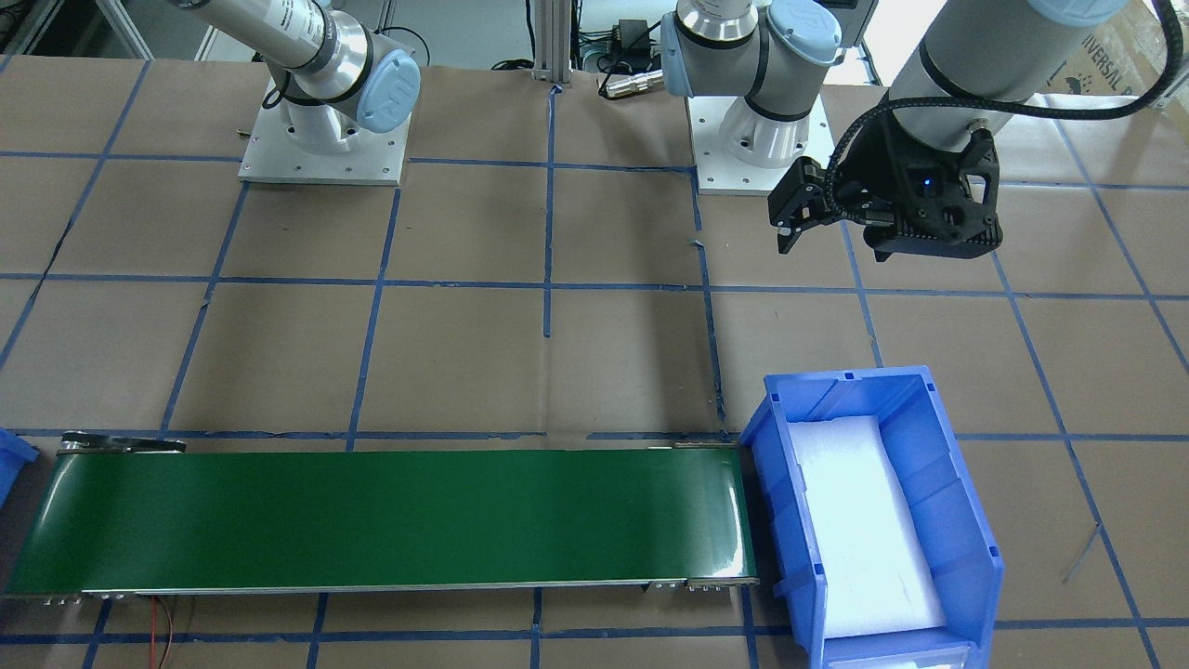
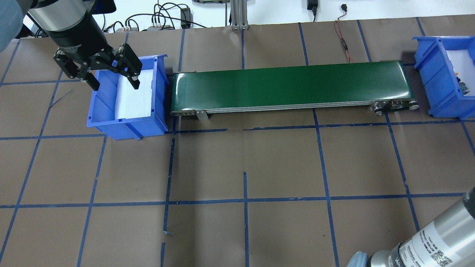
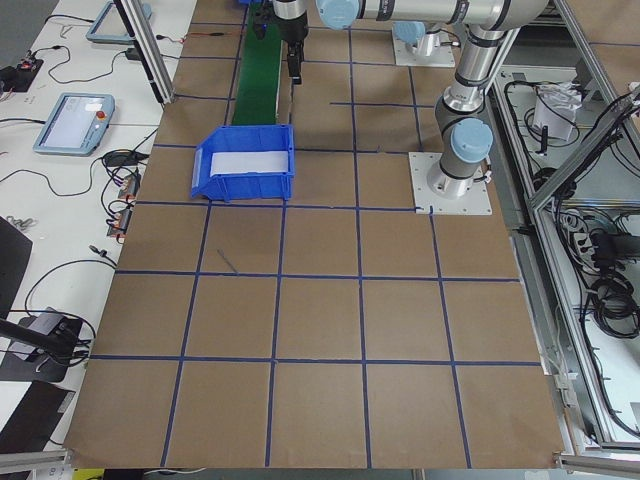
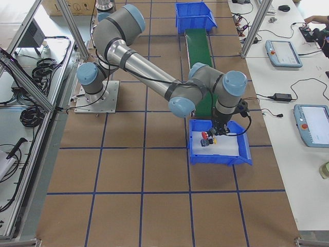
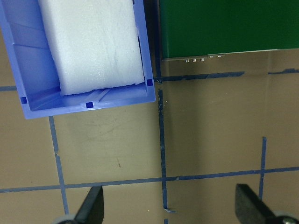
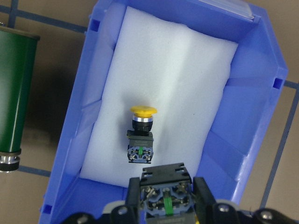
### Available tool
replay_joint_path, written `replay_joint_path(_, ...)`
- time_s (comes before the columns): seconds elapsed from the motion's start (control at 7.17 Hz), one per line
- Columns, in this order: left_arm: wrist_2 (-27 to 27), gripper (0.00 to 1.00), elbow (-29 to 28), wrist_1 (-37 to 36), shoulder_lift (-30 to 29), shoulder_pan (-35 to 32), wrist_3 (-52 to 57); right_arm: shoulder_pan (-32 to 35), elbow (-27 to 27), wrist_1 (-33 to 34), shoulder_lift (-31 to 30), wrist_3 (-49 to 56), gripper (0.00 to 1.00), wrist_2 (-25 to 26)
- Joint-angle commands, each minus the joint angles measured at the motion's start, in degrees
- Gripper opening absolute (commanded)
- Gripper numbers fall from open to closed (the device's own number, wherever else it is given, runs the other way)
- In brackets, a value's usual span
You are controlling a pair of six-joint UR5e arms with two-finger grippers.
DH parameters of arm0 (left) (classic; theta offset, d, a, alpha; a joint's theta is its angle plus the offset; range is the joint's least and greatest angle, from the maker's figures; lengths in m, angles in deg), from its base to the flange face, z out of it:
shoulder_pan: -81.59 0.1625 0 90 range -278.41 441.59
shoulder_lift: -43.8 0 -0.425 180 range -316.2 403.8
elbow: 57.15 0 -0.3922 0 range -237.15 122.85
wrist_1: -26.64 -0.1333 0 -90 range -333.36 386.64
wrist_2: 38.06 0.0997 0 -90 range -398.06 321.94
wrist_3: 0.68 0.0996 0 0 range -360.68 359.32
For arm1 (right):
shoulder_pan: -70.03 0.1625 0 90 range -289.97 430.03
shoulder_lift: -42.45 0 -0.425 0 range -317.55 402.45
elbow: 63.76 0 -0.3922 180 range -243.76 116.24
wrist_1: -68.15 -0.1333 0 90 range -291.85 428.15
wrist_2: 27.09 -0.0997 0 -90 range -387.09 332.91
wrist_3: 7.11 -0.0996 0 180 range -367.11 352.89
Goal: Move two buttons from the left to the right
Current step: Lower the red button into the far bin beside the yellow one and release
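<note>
The yellow mushroom-capped button (image 6: pixel 142 133) lies on the white foam in the right blue bin (image 6: pixel 81 121). My right gripper (image 6: pixel 166 198) hangs over that bin's near end, shut on the grey-green terminal base of a second button (image 6: pixel 166 195). In the exterior right view its red cap (image 4: pixel 204 136) shows beside the gripper (image 4: pixel 216 135), above the bin (image 4: pixel 216 160). My left gripper (image 2: pixel 115 84) is open and holds nothing, high above the table, beside the left blue bin (image 2: pixel 126 126). It also shows in the front view (image 1: pixel 797 212) and in the left wrist view (image 5: pixel 170 214).
A green conveyor belt (image 2: pixel 289 85) runs between the two bins; it also shows in the front view (image 1: pixel 372 520). The left bin (image 1: pixel 966 520) shows only a white foam pad (image 5: pixel 93 42). Brown paper with blue tape lines covers the table (image 2: pixel 245 163).
</note>
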Motion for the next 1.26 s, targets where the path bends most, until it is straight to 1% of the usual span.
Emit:
replay_joint_path(0.0, -0.23, 1.00, -0.09, -0.29, -0.01, -0.25, 0.00, 0.35, -4.66, 0.80, 5.04, -0.14, 0.10, -0.16)
replay_joint_path(0.28, 0.12, 1.00, -0.09, -0.20, 0.08, 0.01, 0.09, 1.14, -5.03, 3.43, 7.51, -0.40, 0.10, -1.12)
replay_joint_path(0.56, 0.03, 1.00, -0.09, -0.20, -0.01, 0.01, 0.09, 2.28, -5.11, 7.64, 10.76, -0.58, 0.10, -2.36)
replay_joint_path(1.12, -0.06, 1.00, -0.09, -0.20, -0.19, 0.01, 0.09, 2.90, -5.20, 10.91, 14.63, -0.76, 0.11, -3.85)
